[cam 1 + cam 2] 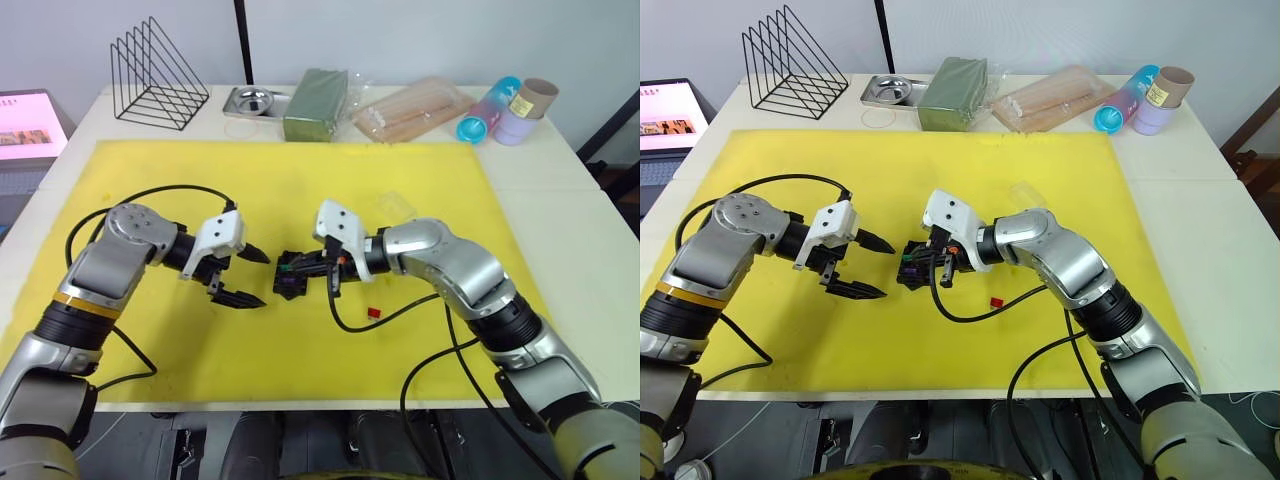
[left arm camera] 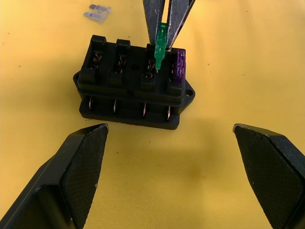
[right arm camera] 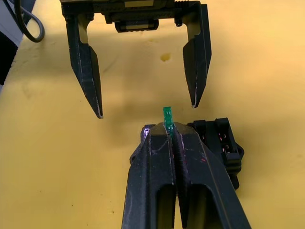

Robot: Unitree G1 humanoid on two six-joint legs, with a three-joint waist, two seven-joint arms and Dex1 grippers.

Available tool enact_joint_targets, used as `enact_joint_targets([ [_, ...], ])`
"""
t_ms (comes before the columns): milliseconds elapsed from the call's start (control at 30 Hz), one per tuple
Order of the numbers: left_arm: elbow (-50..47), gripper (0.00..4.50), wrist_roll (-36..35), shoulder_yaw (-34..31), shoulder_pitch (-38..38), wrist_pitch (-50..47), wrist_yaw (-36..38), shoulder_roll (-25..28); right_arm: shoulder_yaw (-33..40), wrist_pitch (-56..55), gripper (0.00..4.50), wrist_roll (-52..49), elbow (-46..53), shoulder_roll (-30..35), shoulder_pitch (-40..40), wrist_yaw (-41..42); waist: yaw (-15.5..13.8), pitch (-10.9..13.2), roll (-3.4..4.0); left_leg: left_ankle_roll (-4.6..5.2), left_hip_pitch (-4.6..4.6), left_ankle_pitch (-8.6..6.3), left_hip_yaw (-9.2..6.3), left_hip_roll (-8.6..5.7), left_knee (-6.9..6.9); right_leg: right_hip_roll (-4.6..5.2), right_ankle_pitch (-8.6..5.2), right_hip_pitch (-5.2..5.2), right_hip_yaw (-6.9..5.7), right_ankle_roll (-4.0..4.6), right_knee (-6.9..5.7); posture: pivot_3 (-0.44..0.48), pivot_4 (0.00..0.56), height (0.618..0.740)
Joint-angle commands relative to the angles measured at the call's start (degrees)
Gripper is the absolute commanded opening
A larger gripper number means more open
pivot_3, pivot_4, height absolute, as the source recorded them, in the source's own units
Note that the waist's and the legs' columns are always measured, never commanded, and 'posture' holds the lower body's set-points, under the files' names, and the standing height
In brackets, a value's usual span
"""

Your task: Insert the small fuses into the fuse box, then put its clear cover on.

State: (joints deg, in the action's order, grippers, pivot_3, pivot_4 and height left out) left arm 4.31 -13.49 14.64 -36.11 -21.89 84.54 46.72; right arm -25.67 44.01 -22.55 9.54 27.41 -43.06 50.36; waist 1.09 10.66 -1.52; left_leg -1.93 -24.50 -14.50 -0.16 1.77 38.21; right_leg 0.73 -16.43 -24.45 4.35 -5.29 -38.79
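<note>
Our right hand (image 3: 167, 131) is clamped on the green fuse (image 2: 161, 42), its blades at a slot beside the seated purple fuse (image 2: 179, 64) in the fuse box (image 2: 133, 88) on the yellow mat (image 1: 300, 190). We should keep it upright and press straight down, with our left hand (image 2: 171, 157), spread wide just beside, ready to steady the box.

No readable text for me anywhere, the cup's (image 1: 521, 103) yellow label and screen (image 1: 28, 125) illegible.

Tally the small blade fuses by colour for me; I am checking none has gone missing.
Green fuse, pinched in the right hand: 1
Purple fuse, seated in the black plastic fuse box: 1
Red fuse, on the yellow mat: 1
Pale clear fuse, on the mat: 1
Total: 4
</note>
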Motion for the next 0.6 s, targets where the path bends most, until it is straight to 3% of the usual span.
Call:
enact_joint_targets([
  [33,-1.17,4.45,-0.07,-0.46,0.02,1.07,0.09,-0.12,1.71,-1.02,0.00,0.55,0.79,-0.75,0.00,0.36,0.00,0.00,0.00,0.00,0.00,0.00,0.00,0.00,0.00,0.00,0.00,0.00,0.00,0.00,0.00,0.000,0.150,0.740],
  [600,-0.34,4.45,0.18,-1.16,-0.20,2.49,-0.83,-0.87,2.12,-2.21,0.00,2.53,-0.71,-1.24,0.52,1.17,0.01,0.00,0.00,0.00,0.01,0.00,0.00,-0.01,0.01,0.00,0.00,0.00,0.00,0.00,-0.04,0.000,0.150,0.740],
])
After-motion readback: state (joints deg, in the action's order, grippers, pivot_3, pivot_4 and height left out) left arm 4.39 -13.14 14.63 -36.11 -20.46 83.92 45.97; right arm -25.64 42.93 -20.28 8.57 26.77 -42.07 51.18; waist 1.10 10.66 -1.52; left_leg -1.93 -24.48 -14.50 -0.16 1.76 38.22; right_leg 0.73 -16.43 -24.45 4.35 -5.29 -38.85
